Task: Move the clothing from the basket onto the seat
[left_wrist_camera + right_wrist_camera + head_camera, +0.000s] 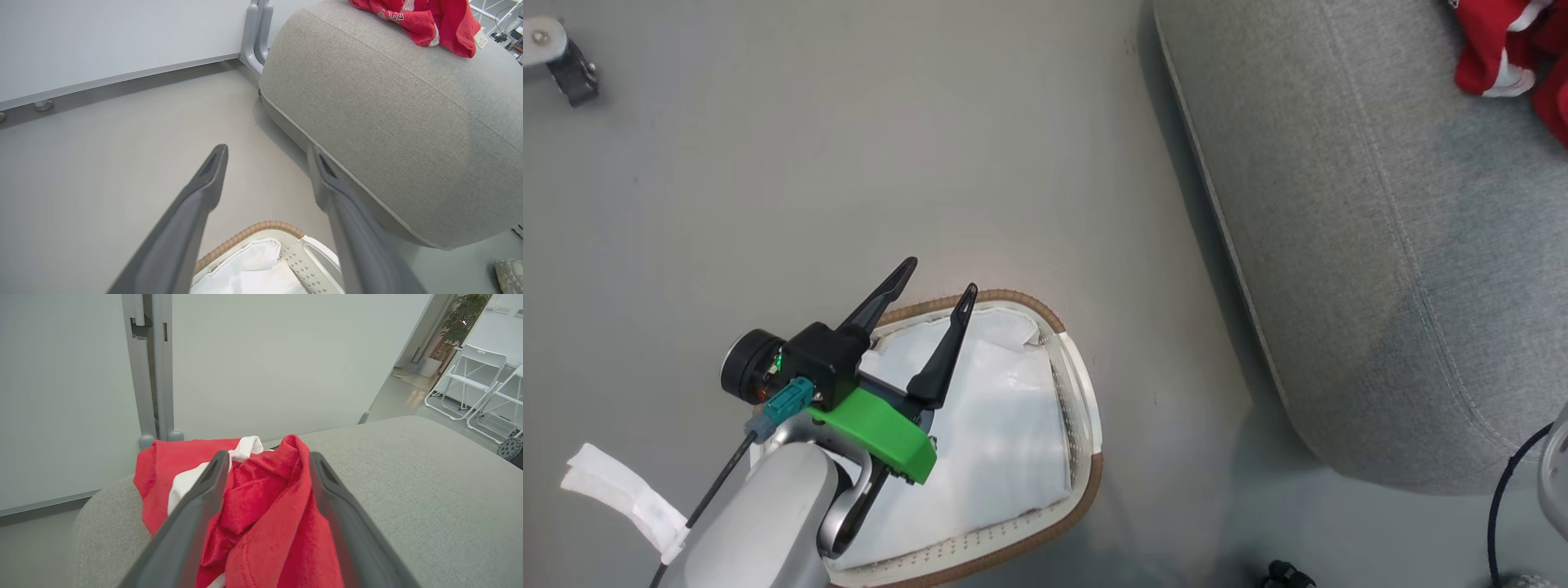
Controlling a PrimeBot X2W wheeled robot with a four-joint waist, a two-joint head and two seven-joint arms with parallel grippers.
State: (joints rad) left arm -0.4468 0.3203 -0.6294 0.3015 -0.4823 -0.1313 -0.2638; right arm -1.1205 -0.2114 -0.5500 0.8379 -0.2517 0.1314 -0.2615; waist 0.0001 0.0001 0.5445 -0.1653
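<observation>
The red clothing with white panels lies bunched on the grey seat at the far right. The white basket with a tan rim sits on the floor at lower centre, holding its white cloth lining and no red garment. My left gripper hovers open over the basket's far rim, with nothing between its fingers. In the right wrist view my right gripper is open, its fingers spread either side of the clothing lying on the seat. The left wrist view shows the clothing atop the seat.
Grey floor spreads to the left of the seat. A grey partition post stands by the seat's far end. White folding chairs stand further off. A dark cable hangs at the lower right.
</observation>
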